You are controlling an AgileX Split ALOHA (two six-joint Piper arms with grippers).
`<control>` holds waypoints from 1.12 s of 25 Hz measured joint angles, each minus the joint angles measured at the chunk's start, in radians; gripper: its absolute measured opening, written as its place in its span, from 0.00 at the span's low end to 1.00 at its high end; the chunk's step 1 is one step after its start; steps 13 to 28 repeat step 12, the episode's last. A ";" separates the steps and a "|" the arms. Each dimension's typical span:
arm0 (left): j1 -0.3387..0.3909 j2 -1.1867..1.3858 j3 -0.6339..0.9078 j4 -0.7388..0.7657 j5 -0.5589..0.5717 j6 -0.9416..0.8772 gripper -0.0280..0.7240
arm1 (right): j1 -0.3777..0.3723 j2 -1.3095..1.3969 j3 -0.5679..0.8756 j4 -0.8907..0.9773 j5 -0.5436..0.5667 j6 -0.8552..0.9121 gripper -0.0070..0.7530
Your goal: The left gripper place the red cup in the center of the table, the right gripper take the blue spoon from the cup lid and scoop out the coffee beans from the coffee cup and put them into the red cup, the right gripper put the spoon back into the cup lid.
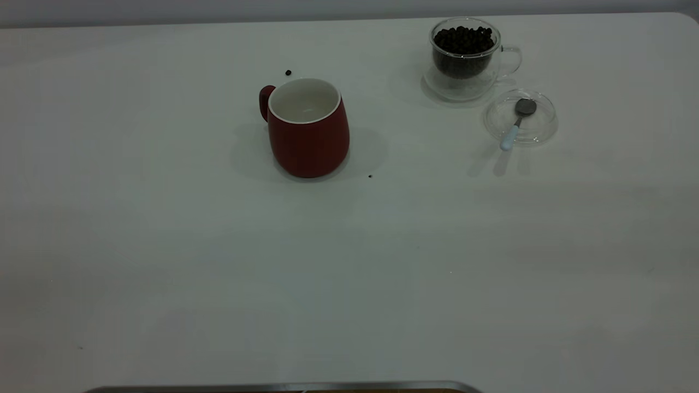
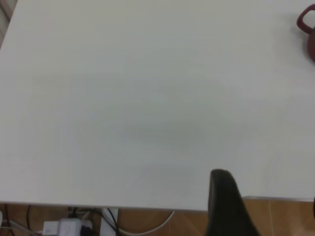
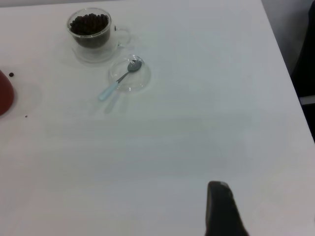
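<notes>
Exterior view: right claw (image 3: 224, 209), aperture indeterminate, should grasp the blue spoon (image 1: 516, 124) handle overhanging the cup lid (image 1: 540, 117).

Coffee cup, lid and spoon on the white tabletop (image 3: 197, 128)

The glass coffee cup (image 3: 91, 33) is full of coffee beans (image 3: 89, 23). Just beside it sits the clear cup lid (image 3: 130, 73), the blue spoon (image 3: 119, 79) resting in it with its handle over the rim. The red cup (image 3: 4, 93) shows at the edge, two stray beans (image 3: 11, 74) near it. One dark finger (image 3: 221, 209) of the right gripper is in view.
</notes>
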 joint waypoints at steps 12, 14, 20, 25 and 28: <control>0.001 0.000 0.000 0.001 0.000 0.000 0.68 | 0.000 0.000 0.000 0.000 0.000 -0.001 0.64; 0.001 0.000 0.000 0.001 0.000 0.000 0.68 | 0.000 0.000 0.000 0.000 0.000 -0.001 0.64; 0.001 0.000 0.000 0.001 0.000 0.000 0.68 | 0.000 0.000 0.000 0.000 0.000 -0.001 0.64; 0.001 0.000 0.000 0.001 0.000 0.000 0.68 | 0.000 0.000 0.000 0.000 0.000 -0.001 0.64; 0.001 0.000 0.000 0.001 0.000 0.000 0.68 | 0.000 0.000 0.000 0.000 0.000 -0.001 0.64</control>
